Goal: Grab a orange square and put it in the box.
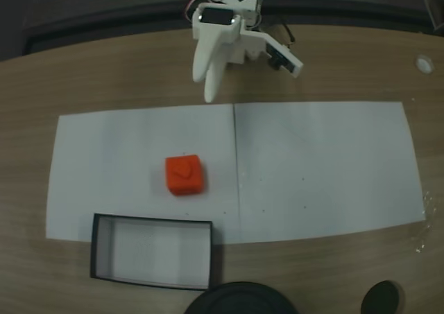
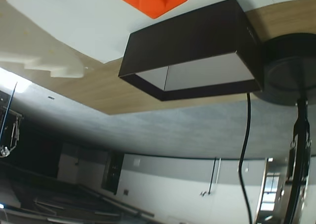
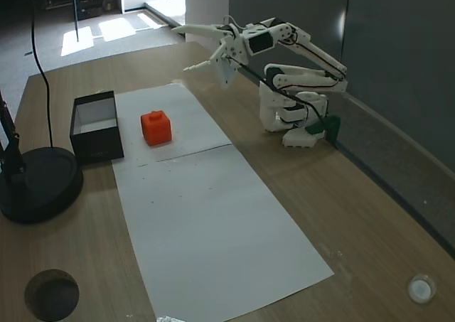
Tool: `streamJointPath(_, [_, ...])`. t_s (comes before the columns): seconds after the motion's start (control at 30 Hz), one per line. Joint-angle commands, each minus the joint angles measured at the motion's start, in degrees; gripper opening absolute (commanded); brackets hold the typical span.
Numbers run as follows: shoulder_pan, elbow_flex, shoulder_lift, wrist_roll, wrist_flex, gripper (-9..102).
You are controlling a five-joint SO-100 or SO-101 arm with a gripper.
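We see the orange square [image 1: 184, 175] lying on the white paper [image 1: 319, 161] mid-table, just beside the box [image 1: 100, 248] at the table's edge. The gripper [image 3: 190, 50] hangs above the table, jaws apparently parted, holding nothing.

A wooden table [image 1: 347, 71] carries white paper sheets [image 1: 319, 161]; the box [image 1: 100, 248] and a round black base [image 3: 35, 183] rest alongside

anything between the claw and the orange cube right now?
Nothing. In a fixed view, between the claw and the orange cube lie a strip of bare wooden table and bare white paper.
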Motion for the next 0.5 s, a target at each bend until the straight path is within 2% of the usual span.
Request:
streamJointPath(0.0, [-0.09,-8.35,-13.18,0.0,-1.23,36])
streamJointPath(0.2, [2.64,-28.65,-49.39,-0.09,3.96,36])
streamJointPath(0.47, [4.66,-60.82,-85.25,-0.18,26.72,36])
